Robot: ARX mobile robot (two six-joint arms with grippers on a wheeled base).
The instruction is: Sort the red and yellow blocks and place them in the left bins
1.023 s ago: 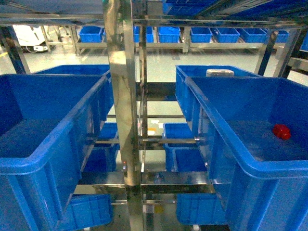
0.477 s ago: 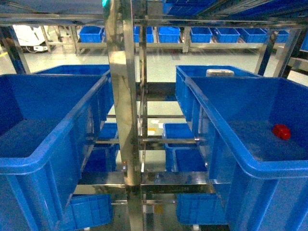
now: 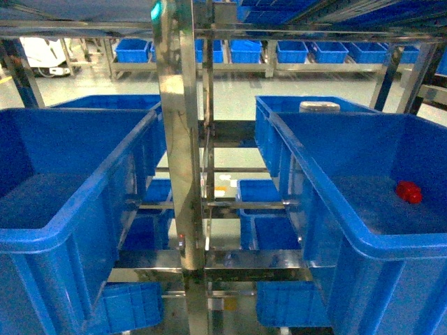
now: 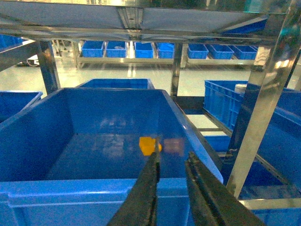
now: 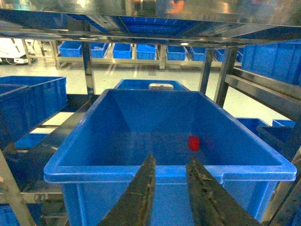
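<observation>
The yellow block lies on the floor of a deep blue bin in the left wrist view. My left gripper hovers open and empty just before that bin's near rim. The red block rests on the floor of another blue bin. My right gripper is open and empty in front of its near rim. In the head view the red block sits in the right-hand bin. The left-hand bin hides the yellow block there. Neither gripper shows in the head view.
A steel upright stands between the two bins, and the same upright rises right of my left gripper. More blue crates sit on lower shelves and behind. A white object lies behind the right bin. A shelf runs overhead.
</observation>
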